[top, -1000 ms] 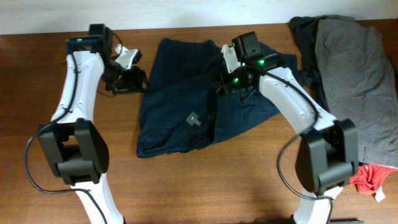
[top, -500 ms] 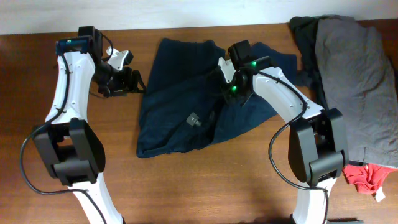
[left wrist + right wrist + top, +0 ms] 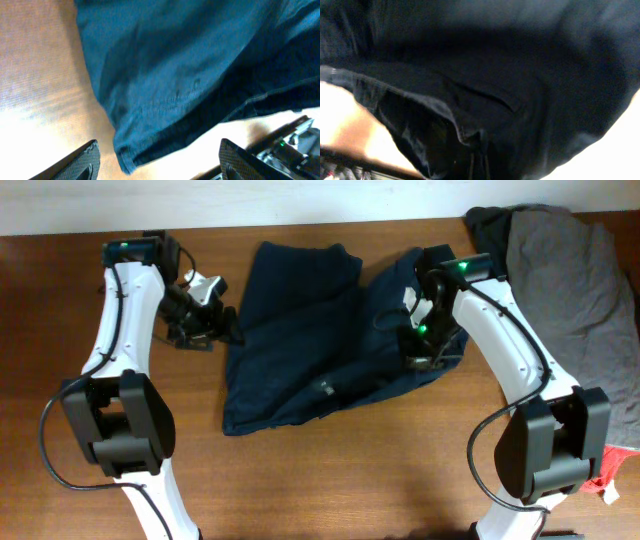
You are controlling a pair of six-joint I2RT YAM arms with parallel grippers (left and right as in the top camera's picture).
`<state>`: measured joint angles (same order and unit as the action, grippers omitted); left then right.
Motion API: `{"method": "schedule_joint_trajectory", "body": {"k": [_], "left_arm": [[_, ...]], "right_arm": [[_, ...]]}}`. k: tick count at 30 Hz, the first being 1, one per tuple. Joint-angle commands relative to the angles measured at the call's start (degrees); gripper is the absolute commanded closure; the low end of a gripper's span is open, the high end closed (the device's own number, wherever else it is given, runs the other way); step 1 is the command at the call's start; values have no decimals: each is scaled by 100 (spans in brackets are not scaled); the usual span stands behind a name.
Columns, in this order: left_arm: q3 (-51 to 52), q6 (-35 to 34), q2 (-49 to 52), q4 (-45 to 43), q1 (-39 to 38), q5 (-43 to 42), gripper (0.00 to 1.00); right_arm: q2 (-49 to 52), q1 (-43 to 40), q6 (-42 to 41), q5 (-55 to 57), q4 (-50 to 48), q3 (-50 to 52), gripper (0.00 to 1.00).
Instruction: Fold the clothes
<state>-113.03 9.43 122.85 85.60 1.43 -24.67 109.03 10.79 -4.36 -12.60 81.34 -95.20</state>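
Legible text: none in any view.
Navy shorts [image 3: 290,330]: small pale patch [image 3: 326,388] toward the table's front edge, too small to read.
Faint marking [image 3: 172,97], same fabric, left wrist view: illegible.

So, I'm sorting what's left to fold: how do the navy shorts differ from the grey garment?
The shorts are dark navy; the grey garment is a lighter mid grey. The shorts lie partly on the bare table between the arms, one side held up by the right gripper; the grey garment sits at the right edge, over a charcoal piece. Both are rumpled and not yet folded.
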Motion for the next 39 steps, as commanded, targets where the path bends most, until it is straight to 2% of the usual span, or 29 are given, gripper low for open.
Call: {"method": "schedule_joint_trajectory", "body": {"k": [1, 7, 13, 17, 22, 25, 26, 29, 34, 36, 37, 38, 39], "left_arm": [[-31, 55, -59, -299, -66, 44, 24], [-31, 55, -55, -780, -63, 46, 24], [-31, 55, -55, -1375, -63, 48, 23], [-31, 55, -55, -1657, -63, 48, 24], [-31, 55, -55, -1908, -46, 48, 23], [-31, 55, -55, -1941, -48, 48, 23], [-31, 55, -55, -1934, -48, 46, 23], [-31, 52, -46, -1849, -66, 44, 23], [-24, 31, 61, -1491, -160, 15, 25], [-24, 33, 177, -1266, -236, -70, 31], [-24, 33, 254, -1115, -291, -140, 38], [-24, 35, 407, -892, -385, -214, 60], [-24, 35, 503, -776, -450, -249, 76]], "right_arm": [[-101, 9, -39, -59, 424, -22, 96], [-101, 184, -210, -28, 1119, 210, 96], [-101, 807, -1084, -26, 859, 1252, 96], [-190, 1029, -1582, 4, 404, 1478, 79], [-811, 1132, -1784, 17, -33, 1095, 67], [-1357, 1132, -1749, 245, -243, 796, 39], [-1521, 1132, -1685, 284, -321, 728, 35], [-2026, 1121, -1451, 378, -658, 592, 31], [-2216, 1115, -1453, 1027, -903, 588, 31], [-2149, 1043, -1453, 1276, -973, 588, 31], [-2118, 988, -1451, 1338, -1032, 588, 31], [-2079, 833, -1447, 1346, -1204, 588, 31], [-2063, 748, -1445, 1329, -1303, 588, 34]]}}
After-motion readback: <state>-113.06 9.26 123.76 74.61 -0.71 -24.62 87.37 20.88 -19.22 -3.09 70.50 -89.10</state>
